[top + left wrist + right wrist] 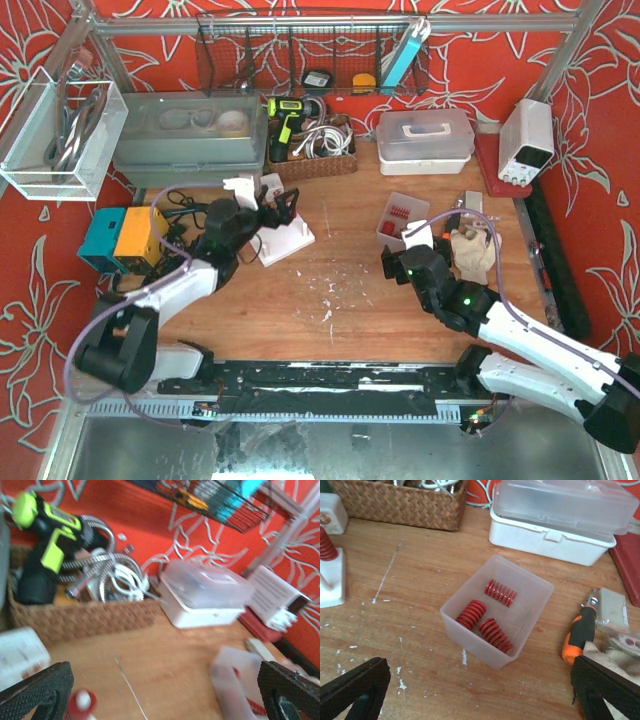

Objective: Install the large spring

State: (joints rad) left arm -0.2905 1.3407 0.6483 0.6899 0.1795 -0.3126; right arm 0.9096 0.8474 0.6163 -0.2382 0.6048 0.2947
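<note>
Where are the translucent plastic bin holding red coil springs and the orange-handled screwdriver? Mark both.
translucent plastic bin (472, 644): right wrist view, on its near outer wall.
orange-handled screwdriver (575, 642): right wrist view, on the middle of its handle.

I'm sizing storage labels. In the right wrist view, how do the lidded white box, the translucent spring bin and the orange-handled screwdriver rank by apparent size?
Largest to smallest:
1. lidded white box, largest even though partly cropped by the frame edge
2. translucent spring bin
3. orange-handled screwdriver, clearly the smallest
</note>
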